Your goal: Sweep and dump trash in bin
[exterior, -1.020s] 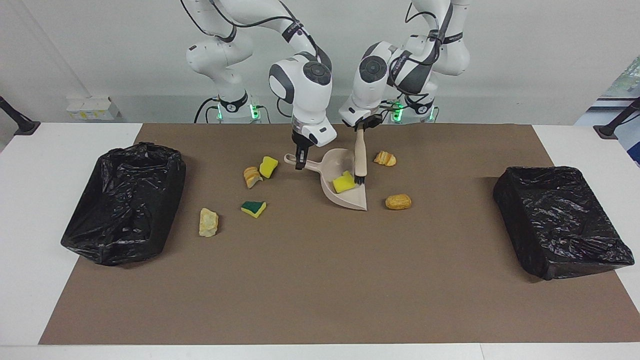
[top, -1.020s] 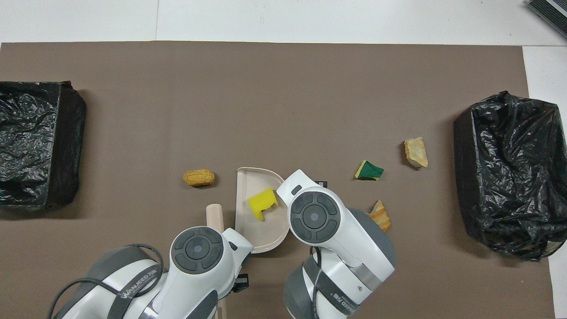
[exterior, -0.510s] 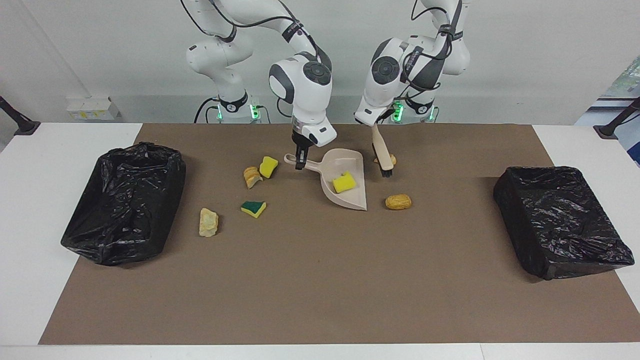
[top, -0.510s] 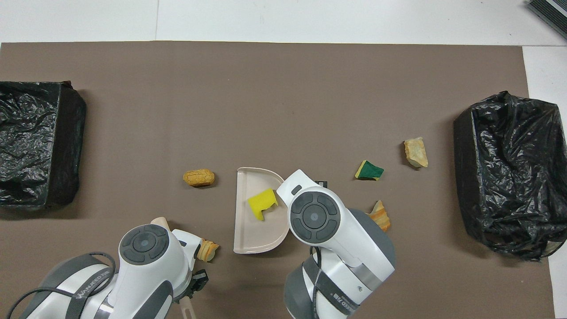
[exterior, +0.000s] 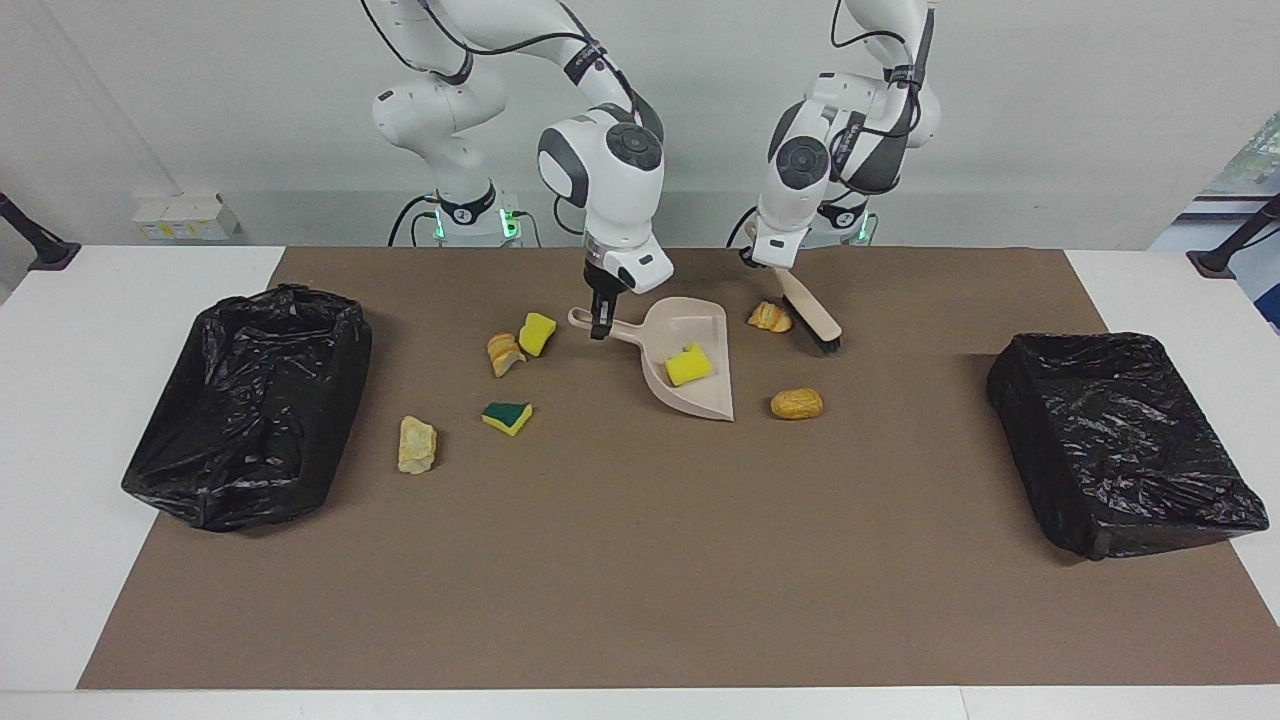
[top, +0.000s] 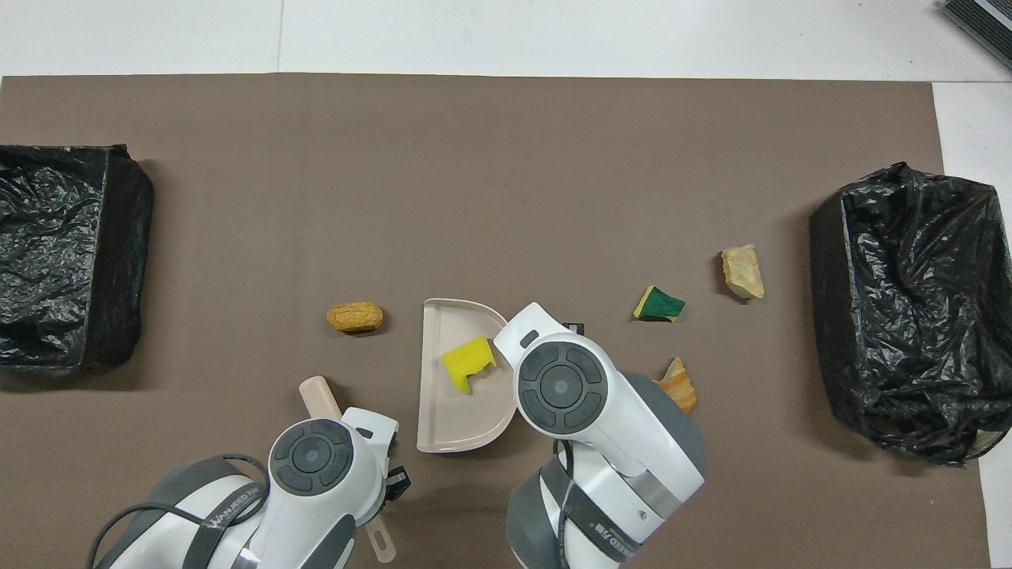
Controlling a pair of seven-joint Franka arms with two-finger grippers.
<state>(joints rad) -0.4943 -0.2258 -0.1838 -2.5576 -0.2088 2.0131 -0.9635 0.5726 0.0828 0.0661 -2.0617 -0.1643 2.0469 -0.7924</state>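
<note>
Right gripper [exterior: 600,327], frame centre, is clamped on the dustpan [exterior: 690,362] handle; one yellow sponge piece [exterior: 688,365] lies inside. Left gripper [exterior: 772,268], upper centre, grips the brush [exterior: 812,320] tightly.

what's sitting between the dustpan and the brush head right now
One tan-orange bread chunk, on the mat between the dustpan and the brush; the facing view shows it.

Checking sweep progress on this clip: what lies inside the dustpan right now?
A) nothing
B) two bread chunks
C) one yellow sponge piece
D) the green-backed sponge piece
C: a single yellow sponge piece sits in the dustpan; the green-backed sponge piece lies on the mat outside it.
</note>
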